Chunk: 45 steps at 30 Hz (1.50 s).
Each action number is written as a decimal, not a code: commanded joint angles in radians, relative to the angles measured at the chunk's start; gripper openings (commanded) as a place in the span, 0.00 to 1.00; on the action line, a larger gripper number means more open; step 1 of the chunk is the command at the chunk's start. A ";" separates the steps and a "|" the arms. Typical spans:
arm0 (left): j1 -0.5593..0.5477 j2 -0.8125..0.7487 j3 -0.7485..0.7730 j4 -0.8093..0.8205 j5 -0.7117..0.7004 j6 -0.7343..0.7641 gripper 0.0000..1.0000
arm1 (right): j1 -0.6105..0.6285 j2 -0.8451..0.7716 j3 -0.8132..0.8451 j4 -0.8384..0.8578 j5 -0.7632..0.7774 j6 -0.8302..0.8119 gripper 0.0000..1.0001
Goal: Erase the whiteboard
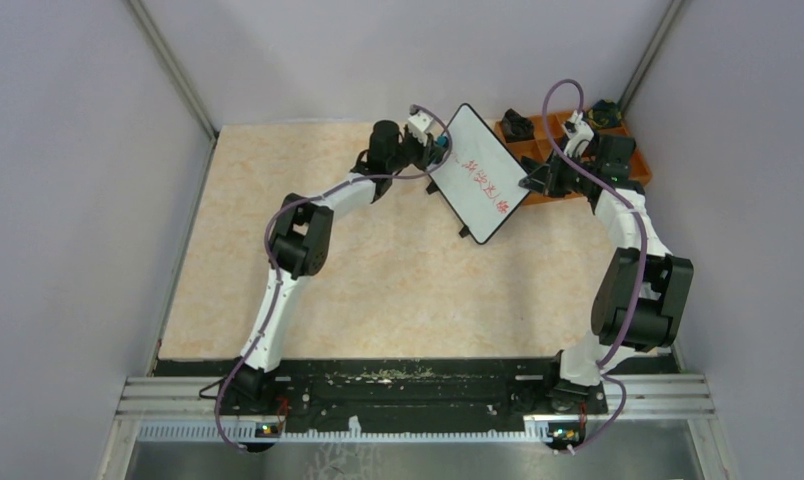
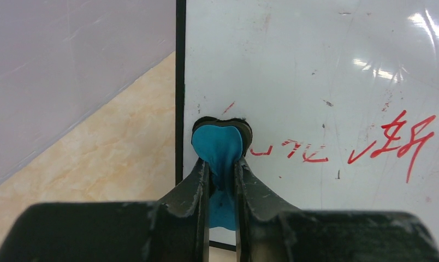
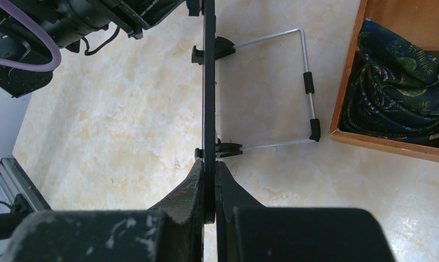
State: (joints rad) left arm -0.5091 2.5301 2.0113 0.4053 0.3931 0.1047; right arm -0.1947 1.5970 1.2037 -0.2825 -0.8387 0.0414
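The whiteboard [image 1: 481,172] stands tilted on the table at the back, red handwriting [image 1: 490,183] across its face. In the left wrist view the board's face [image 2: 315,82] fills the right part of the frame, with red writing [image 2: 392,139] at the right. My left gripper [image 2: 221,164] is shut on a blue eraser [image 2: 218,143], whose black pad presses the board near its left frame. My right gripper [image 3: 209,169] is shut on the board's black edge [image 3: 208,82], seen edge-on. The board's wire stand [image 3: 307,82] shows behind it.
An orange compartment tray [image 1: 642,170] sits at the back right, close behind the right gripper, holding dark items. In the right wrist view its wooden wall [image 3: 345,87] holds a dark patterned cloth [image 3: 400,87]. Grey walls enclose the table.
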 commanded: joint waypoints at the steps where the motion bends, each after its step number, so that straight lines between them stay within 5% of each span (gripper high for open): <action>1: -0.058 -0.047 -0.066 -0.017 0.055 -0.033 0.04 | 0.024 0.005 -0.018 -0.015 -0.051 -0.043 0.00; 28: -0.287 -0.135 -0.244 0.165 0.195 -0.262 0.03 | 0.041 0.012 -0.008 -0.010 -0.062 -0.042 0.00; 45: -0.329 -0.187 -0.342 0.131 0.152 -0.216 0.02 | 0.053 0.012 -0.005 -0.001 -0.076 -0.032 0.00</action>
State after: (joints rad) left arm -0.8291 2.3219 1.6936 0.6296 0.5011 -0.1120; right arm -0.1951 1.5982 1.2037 -0.2775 -0.8261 0.0193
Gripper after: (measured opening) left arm 0.212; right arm 0.037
